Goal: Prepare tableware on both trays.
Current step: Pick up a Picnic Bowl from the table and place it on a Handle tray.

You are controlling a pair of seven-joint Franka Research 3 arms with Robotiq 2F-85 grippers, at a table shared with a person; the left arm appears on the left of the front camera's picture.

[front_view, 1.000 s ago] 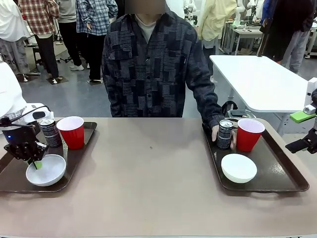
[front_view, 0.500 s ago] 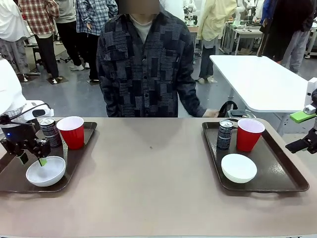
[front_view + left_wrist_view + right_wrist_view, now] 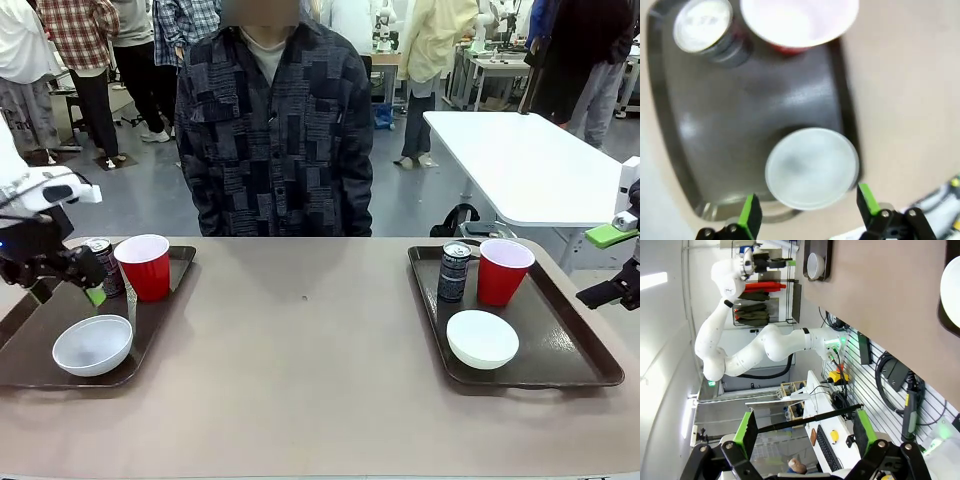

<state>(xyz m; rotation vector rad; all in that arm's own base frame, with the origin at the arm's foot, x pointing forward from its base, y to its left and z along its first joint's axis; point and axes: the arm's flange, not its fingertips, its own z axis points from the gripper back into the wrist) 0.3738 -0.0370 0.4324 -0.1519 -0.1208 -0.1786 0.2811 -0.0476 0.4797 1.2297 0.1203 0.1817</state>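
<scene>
Trays of dark brown plastic, left tray (image 3: 160,330) and right tray (image 3: 590,350), each bearing a red cup, a black can and a round white bowl (image 3: 92,345). Left wrist view: left gripper (image 3: 807,215) above bowl, jaws released. Right wrist view: right gripper (image 3: 802,432) off the surface, jaws released.

Red cups (image 3: 146,266), white bowls (image 3: 92,345), black cans (image 3: 454,271), brown trays (image 3: 575,352).
</scene>
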